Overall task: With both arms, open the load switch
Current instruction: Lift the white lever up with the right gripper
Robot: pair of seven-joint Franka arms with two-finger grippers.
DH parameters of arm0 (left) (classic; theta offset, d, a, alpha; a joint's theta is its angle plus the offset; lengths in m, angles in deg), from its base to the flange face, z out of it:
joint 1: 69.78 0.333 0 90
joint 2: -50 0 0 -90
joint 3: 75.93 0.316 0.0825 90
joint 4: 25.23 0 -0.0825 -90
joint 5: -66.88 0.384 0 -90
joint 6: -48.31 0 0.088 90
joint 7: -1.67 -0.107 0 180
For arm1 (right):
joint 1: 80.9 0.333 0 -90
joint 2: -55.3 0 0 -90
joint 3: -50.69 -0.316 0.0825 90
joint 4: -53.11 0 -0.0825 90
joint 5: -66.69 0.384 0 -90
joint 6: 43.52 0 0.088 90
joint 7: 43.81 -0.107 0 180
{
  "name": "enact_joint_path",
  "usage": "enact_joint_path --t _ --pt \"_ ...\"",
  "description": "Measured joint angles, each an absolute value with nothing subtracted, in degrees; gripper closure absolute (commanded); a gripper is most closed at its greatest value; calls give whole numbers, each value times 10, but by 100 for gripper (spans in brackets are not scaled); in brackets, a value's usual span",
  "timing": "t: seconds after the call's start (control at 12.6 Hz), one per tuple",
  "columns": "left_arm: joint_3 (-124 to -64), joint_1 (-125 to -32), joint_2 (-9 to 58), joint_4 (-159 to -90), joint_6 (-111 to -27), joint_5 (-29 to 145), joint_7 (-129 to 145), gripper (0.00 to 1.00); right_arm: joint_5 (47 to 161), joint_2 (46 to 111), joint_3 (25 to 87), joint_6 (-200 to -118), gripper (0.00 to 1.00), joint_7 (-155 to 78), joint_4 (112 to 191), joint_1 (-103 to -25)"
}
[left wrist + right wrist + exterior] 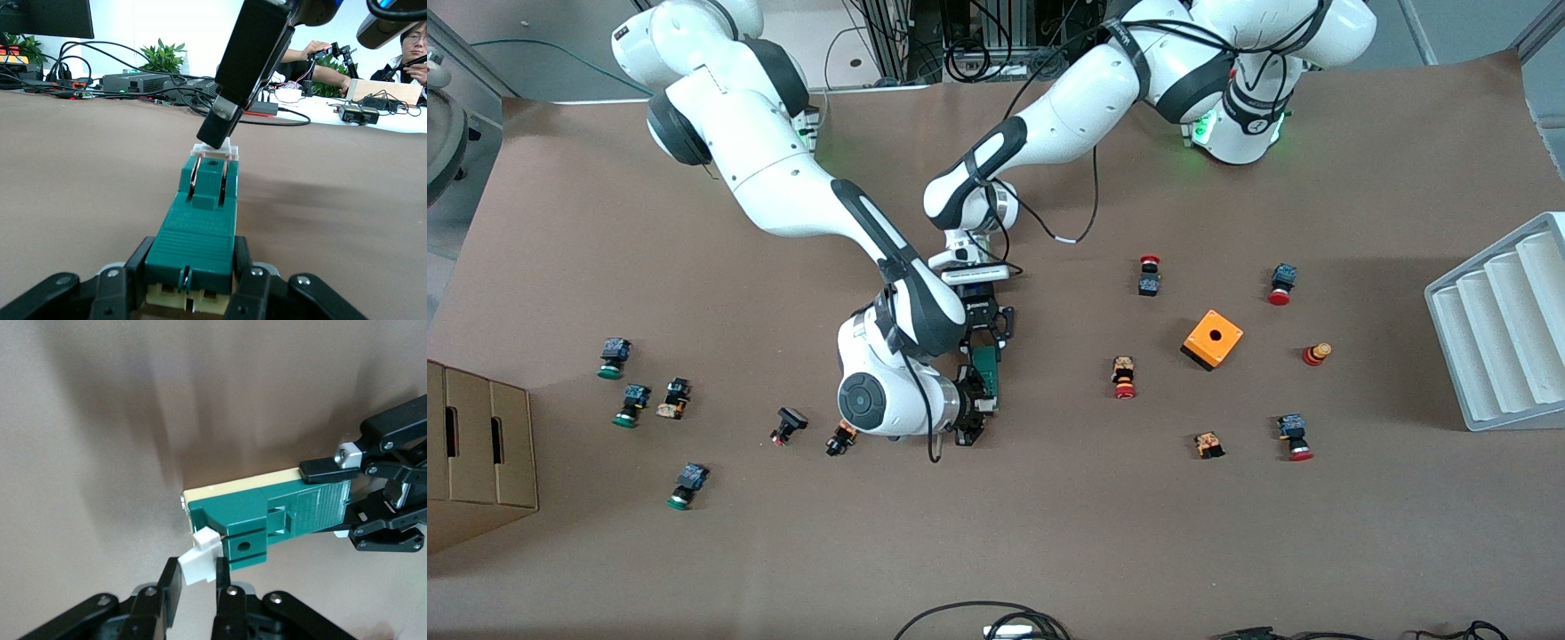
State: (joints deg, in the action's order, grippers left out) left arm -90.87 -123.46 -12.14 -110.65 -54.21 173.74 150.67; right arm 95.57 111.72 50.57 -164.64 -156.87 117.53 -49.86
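The load switch [987, 369], a slim dark-green block on a cream base, is held up over the middle of the table. My left gripper [985, 333] reaches in from the robots' side and is shut on one end of it. In the left wrist view its fingers [150, 253] press both flanks of the green body [200, 220]. My right gripper [980, 409] is at the other end. In the right wrist view it [198, 577] is closing on the small white tab [200, 560] that sticks out of the switch [267, 513]. The left gripper [340, 501] shows clamped there too.
An orange cube box [1212, 338] and a white ribbed tray [1503, 329] lie toward the left arm's end. A cardboard box [471, 453] stands at the right arm's end. Push buttons are scattered about, two [787, 425] [841, 437] close beside the right wrist.
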Motion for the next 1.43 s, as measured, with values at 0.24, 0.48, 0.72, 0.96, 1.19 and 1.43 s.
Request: enact_joint_path --t 0.24,0.48,0.72,0.96,1.19,1.43 --pt "-909 -1235 -121 -1107 -542 1737 1506 30 956 1116 505 -1647 81 -1569 1175 -499" --pt "-909 -1235 -121 -1107 -542 1737 1506 30 956 1115 505 -1647 81 -1569 1175 -499" --pt "-909 -1235 -121 -1107 -542 1737 1506 27 956 1115 505 -1647 81 -1569 1175 -499" --pt "-909 -1235 -121 -1107 -542 1737 1506 27 956 1114 505 -1647 82 -1567 1176 -499" --pt "-909 -1235 -121 -1107 -542 1737 1506 27 956 1110 505 -1647 83 -1561 1181 -499" --pt "-909 -1235 -121 -1107 -542 1737 1505 28 956 1102 505 -1649 83 -1560 1190 -499"
